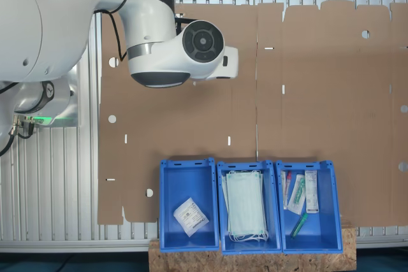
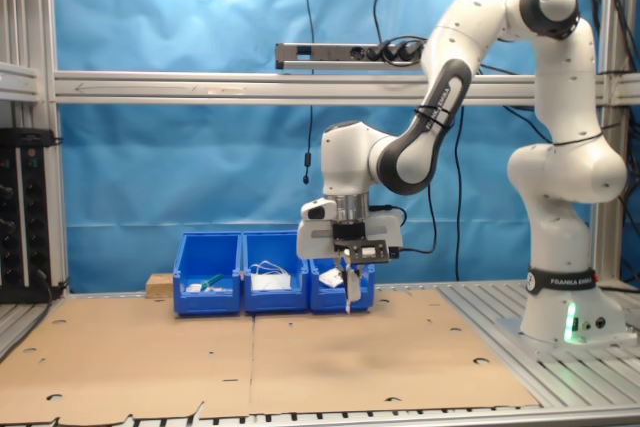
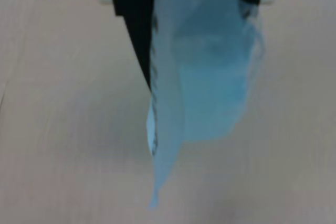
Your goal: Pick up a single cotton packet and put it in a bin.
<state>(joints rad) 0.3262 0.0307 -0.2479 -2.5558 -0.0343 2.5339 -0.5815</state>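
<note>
**Packet held aloft over the cardboard, claw partly hidden**

In the first exterior view, the white arm (image 1: 95, 23) is seen from above at the first exterior view's left, and its wrist housing covers the claw completely. Below it, brown cardboard sheets (image 1: 255, 93) are spread over the surface. Three blue bins are lined up along the near edge. In the bin at the first exterior view's left (image 1: 167, 221) a second cotton packet (image 1: 190, 216) is lying flat on the floor. The middle bin (image 1: 220, 221) is taken up by a stack of pale green face masks (image 1: 246, 205). In the third bin (image 1: 329, 221) long syringe packets (image 1: 310, 191) are laid side by side; their print is too small to make out.

In the second exterior view, the claw (image 2: 348, 269) is seen hanging above the cardboard, in front of the bin row, and a pale cotton packet (image 2: 353, 293) is clamped in it and dangles from its tip, clear of the surface. The bin contents are largely hidden by the front walls there.

In the wrist view, the packet (image 3: 199, 87) is blurred and hangs as a translucent sheet; one dark finger (image 3: 134, 24) is pressed against its edge, while the other finger is cut off by the frame.
</note>
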